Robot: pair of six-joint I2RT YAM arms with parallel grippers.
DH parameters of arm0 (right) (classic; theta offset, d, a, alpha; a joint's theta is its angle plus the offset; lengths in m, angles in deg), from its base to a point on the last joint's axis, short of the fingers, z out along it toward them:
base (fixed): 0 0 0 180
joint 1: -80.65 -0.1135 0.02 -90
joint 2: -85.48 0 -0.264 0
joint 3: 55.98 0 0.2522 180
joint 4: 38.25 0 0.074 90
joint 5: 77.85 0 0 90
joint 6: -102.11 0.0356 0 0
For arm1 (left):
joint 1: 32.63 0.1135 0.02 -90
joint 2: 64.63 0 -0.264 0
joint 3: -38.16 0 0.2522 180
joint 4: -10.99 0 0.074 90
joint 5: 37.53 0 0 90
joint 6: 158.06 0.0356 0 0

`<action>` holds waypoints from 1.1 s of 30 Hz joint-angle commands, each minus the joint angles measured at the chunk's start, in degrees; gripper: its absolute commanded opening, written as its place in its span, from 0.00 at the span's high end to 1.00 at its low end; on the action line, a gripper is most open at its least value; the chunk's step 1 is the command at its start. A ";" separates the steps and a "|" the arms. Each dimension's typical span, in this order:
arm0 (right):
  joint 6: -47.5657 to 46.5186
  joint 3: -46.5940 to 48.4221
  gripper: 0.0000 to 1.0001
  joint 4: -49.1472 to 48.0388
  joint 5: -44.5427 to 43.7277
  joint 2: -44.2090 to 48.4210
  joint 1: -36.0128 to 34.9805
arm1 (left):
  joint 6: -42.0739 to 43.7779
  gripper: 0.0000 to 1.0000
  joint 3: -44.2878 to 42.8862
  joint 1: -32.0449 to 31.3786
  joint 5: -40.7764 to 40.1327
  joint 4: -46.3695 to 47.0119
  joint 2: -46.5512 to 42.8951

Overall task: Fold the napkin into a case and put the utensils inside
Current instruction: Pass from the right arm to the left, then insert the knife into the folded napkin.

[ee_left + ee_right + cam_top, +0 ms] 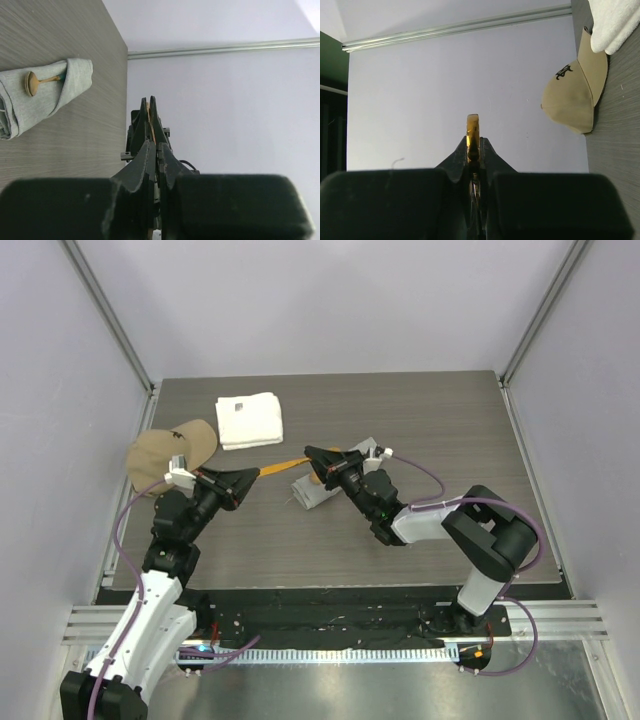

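- The left claw [250, 478] is clenched on one end of the slim orange-yellow stick-like utensil [285, 465]. The left wrist view shows an orange sliver pinched between its closed fingers [144, 117].
- The right claw [315, 455] is clenched on the other end of the same stick. The right wrist view shows the stick's golden tip [472, 125] poking out past that claw's fingertips.
- The stick hangs between the two claws, above the dark wood-grain worktop [420, 420] and beside the case.
- The narrow light-grey cloth case [40, 97] lies on the worktop, already folded, just below the right claw in the top view [312, 490].
- A round tan wooden spoon bowl [31, 83] sticks out of the case's fold, with a hint of a dark teal handle [60, 77] beside its shaft.
- The thick white square towel [249, 420] and the tan cap [170, 453] sit apart, toward the far left.
- The step in hand looks like a handover of the last utensil, with the wooden spoon already pocketed.
- Next, one claw should let go while the other keeps hold. The holder must then line the stick up with the open mouth of the case and slide it in alongside the spoon without dragging the soft cloth.
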State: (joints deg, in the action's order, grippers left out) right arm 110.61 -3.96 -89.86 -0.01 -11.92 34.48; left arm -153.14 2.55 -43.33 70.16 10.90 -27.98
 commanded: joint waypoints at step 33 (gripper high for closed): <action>-78.89 52.08 0.99 101.20 19.11 -11.31 27.89 | 7.11 1.00 8.23 -1.51 -12.68 12.34 7.47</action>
State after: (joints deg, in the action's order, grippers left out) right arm 41.50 40.02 -1.12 20.03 -18.85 63.02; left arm -147.11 10.88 -43.85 60.32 14.29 -23.28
